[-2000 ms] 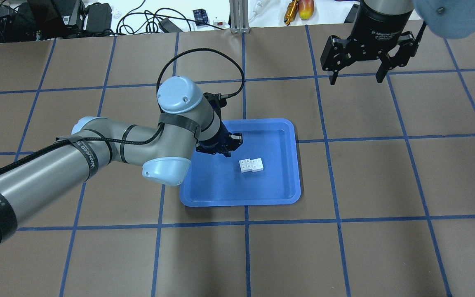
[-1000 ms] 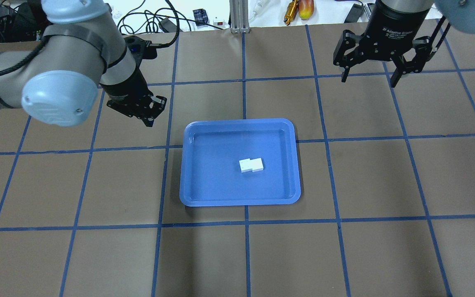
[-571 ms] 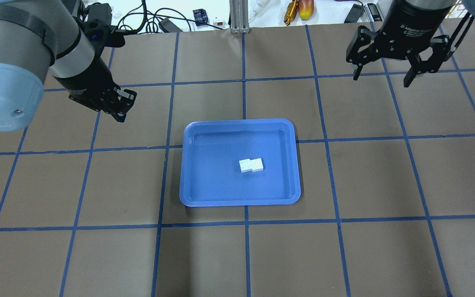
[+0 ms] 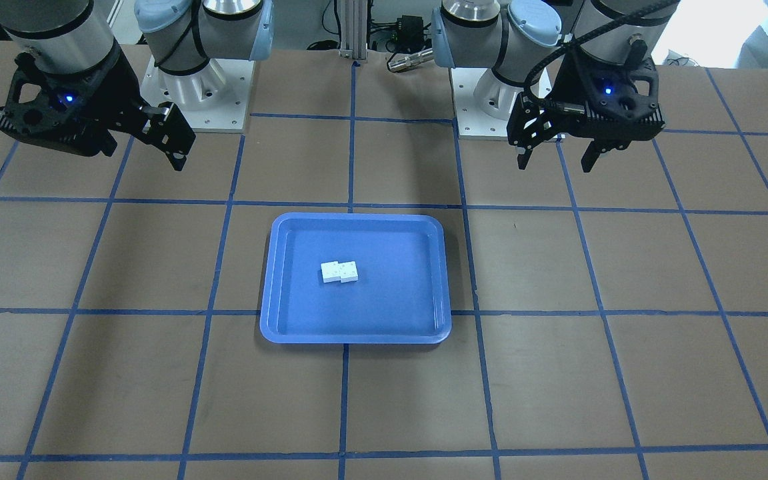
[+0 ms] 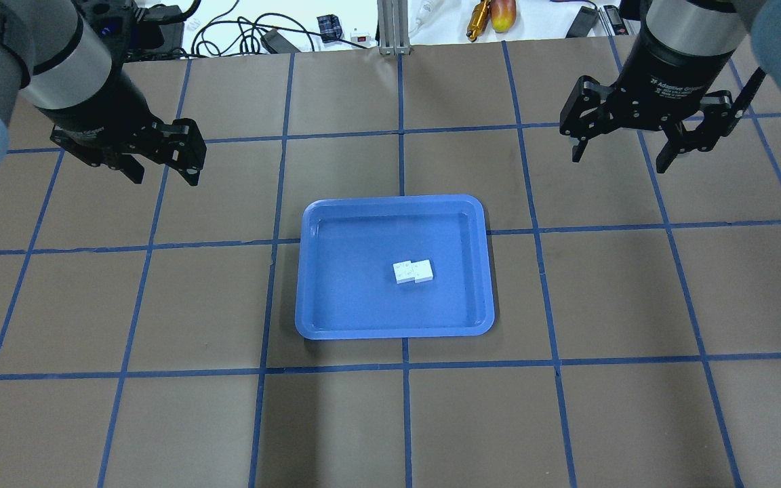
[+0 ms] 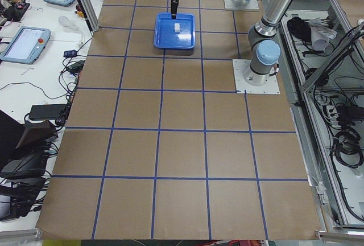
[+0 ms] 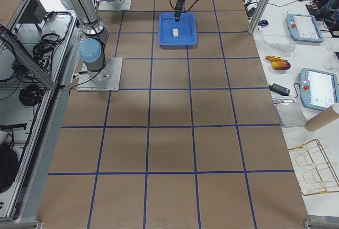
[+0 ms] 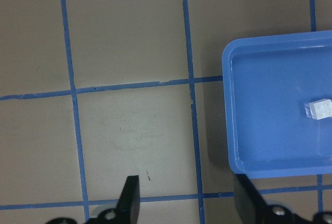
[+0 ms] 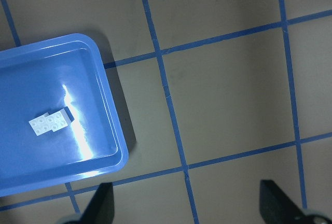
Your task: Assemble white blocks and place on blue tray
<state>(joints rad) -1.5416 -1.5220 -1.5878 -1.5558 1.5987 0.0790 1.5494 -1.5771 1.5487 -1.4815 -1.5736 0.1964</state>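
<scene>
The two white blocks (image 5: 413,271) are joined side by side with an offset and lie near the middle of the blue tray (image 5: 356,298). They also show in the front view (image 4: 339,272) and in both wrist views (image 9: 49,123) (image 8: 319,110). My left gripper (image 5: 164,177) is open and empty, raised above the table to the far left of the tray. My right gripper (image 5: 619,163) is open and empty, raised to the far right of the tray. The tray (image 4: 384,300) lies flat at the table's centre.
The brown table has a blue tape grid. Beyond its far edge are cables, an aluminium post (image 5: 390,27) and a yellow-red object (image 5: 502,13). The two robot bases (image 4: 197,87) (image 4: 491,100) stand at the robot's side of the table.
My left gripper has left the tray, where it stood beside the blocks, and moved up and away to the far left. The right gripper shifted slightly. The blocks have not moved.
</scene>
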